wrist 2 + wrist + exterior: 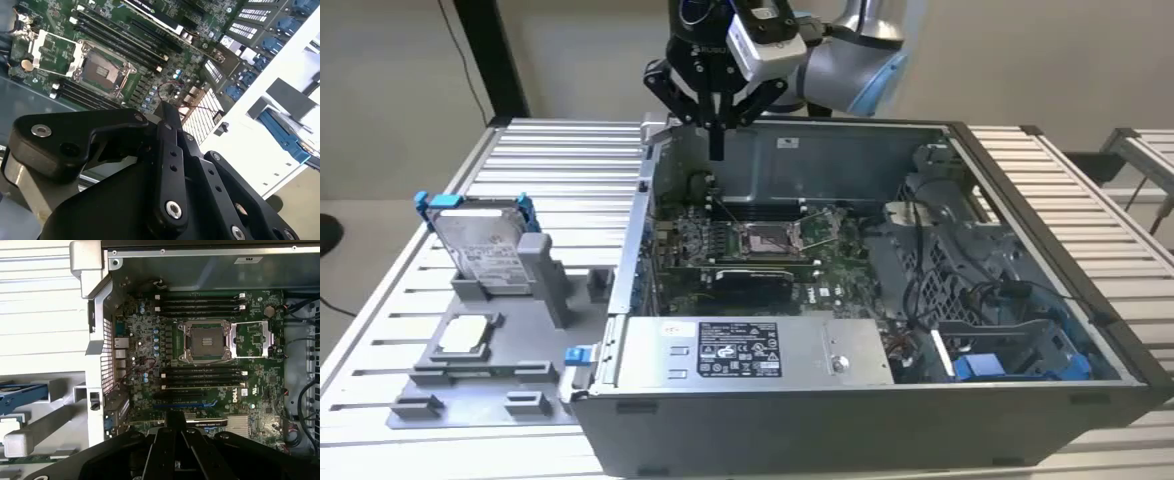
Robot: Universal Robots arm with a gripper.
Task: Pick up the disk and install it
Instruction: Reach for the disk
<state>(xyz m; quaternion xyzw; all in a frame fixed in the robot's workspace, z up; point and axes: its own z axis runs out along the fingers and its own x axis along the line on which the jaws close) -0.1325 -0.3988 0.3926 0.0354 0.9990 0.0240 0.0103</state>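
The gripper (716, 150) is hanging above the computer case (854, 425), its 2 fingers closed together and empty. The disk (483, 245) is standing upright in a grey stand (550, 280) by the table (547, 160) edge at the exterior view's left. I am judging it stiff, heavy and fragile, so its blue frame sides are looking best for a hold.

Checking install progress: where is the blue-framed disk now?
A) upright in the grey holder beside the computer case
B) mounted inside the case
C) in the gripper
A: the disk stands upright in the grey holder, outside the case, while the gripper hangs above the open case.
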